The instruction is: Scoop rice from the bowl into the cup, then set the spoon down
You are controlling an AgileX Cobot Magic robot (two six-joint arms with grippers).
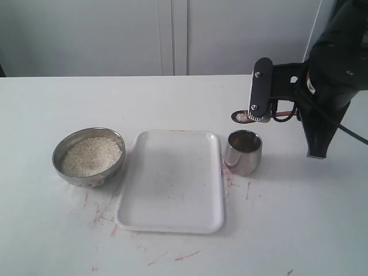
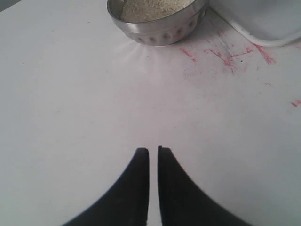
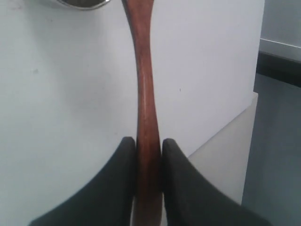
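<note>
The brushed-steel bowl (image 1: 89, 156) stands at the left of the table, holding a heap of pale rice (image 1: 92, 155). The shiny steel cup (image 1: 243, 152) stands to the right of the tray. My right gripper (image 1: 261, 112) is shut on the handle of the wooden spoon (image 1: 240, 117). The spoon head carries a little rice and hovers just above and behind the cup's rim. In the right wrist view the reddish handle (image 3: 146, 84) runs between the fingers of that gripper (image 3: 149, 143) toward the cup rim (image 3: 82, 4). My left gripper (image 2: 153, 151) is shut on nothing, low over bare table, short of the bowl (image 2: 160, 28).
A white rectangular tray (image 1: 172, 181) lies between bowl and cup, with nothing on it. Red scribble marks (image 2: 221, 54) stain the table round the tray. The table's right edge (image 3: 225, 127) shows in the right wrist view, close to the right arm.
</note>
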